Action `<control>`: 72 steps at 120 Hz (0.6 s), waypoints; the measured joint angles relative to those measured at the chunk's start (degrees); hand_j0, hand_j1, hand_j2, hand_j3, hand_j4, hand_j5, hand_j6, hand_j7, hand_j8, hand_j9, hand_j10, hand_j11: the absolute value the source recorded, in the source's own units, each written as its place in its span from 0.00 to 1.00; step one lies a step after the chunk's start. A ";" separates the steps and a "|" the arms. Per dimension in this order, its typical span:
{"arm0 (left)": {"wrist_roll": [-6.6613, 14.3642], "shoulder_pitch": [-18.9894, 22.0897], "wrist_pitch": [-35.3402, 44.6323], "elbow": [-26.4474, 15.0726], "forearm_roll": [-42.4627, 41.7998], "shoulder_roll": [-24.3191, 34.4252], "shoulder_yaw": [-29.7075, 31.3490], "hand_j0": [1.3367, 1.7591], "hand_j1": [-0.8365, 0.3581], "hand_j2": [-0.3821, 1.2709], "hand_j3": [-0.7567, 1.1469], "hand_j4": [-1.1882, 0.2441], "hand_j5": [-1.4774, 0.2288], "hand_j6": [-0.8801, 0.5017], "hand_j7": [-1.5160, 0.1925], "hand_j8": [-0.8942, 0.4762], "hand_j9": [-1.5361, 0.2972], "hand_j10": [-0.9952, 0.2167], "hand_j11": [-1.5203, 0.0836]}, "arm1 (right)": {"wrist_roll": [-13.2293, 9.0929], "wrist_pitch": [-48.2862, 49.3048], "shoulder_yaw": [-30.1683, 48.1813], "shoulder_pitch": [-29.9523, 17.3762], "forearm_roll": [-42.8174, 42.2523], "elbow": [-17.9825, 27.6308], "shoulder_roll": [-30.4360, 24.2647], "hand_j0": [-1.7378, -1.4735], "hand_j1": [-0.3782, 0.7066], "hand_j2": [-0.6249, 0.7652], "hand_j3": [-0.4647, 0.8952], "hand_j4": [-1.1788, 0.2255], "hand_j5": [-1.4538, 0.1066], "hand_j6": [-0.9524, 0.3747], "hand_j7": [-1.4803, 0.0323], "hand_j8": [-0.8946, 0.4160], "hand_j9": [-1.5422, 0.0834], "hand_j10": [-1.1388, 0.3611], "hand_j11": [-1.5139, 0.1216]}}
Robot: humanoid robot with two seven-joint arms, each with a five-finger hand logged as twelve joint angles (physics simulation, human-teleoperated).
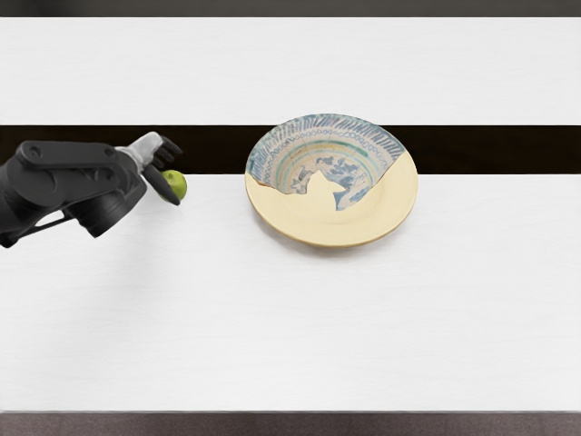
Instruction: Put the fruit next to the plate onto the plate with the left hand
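A small green fruit (176,184) lies at the table's far edge, left of the plate. My left hand (164,170) comes in from the left edge and sits right against the fruit, its dark fingers (167,190) curled over the fruit's left side. Whether the fruit is lifted off the table I cannot tell. The plate (363,227) is cream with a blue patterned far part and lies flat, about a hand's width right of the fruit. Nothing lies on the plate.
The white table (290,327) stretches wide in front of the plate. A dark gap (490,150) runs behind the table's far edge, with a white surface beyond it.
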 joint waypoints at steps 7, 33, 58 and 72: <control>-0.01 0.29 -0.01 0.19 0.00 -0.33 0.02 0.76 0.64 0.27 0.40 0.58 0.60 0.38 0.62 0.40 0.59 0.53 0.66 | 0.00 0.00 0.00 0.00 0.00 0.00 0.00 0.30 0.03 0.45 0.34 0.84 0.93 0.72 0.98 0.68 0.95 0.76 0.93; 0.03 0.82 -0.01 0.41 0.00 -0.40 0.05 0.76 0.60 0.28 0.40 0.56 0.57 0.36 0.59 0.37 0.56 0.50 0.63 | 0.00 0.00 0.00 0.00 0.00 0.00 0.00 0.30 0.03 0.45 0.34 0.84 0.93 0.72 0.98 0.68 0.95 0.76 0.93; 0.07 1.18 -0.04 0.44 -0.06 -0.43 0.06 0.76 0.53 0.29 0.40 0.50 0.51 0.30 0.53 0.31 0.51 0.43 0.57 | 0.00 0.00 0.00 0.00 0.00 0.00 0.00 0.30 0.03 0.45 0.34 0.84 0.93 0.72 0.98 0.68 0.95 0.76 0.93; 0.07 1.18 -0.09 0.44 -0.06 -0.75 0.06 0.76 0.48 0.30 0.40 0.47 0.47 0.26 0.49 0.27 0.47 0.39 0.53 | 0.00 0.00 0.00 0.00 0.00 0.00 0.00 0.30 0.03 0.45 0.34 0.84 0.93 0.72 0.98 0.68 0.95 0.76 0.93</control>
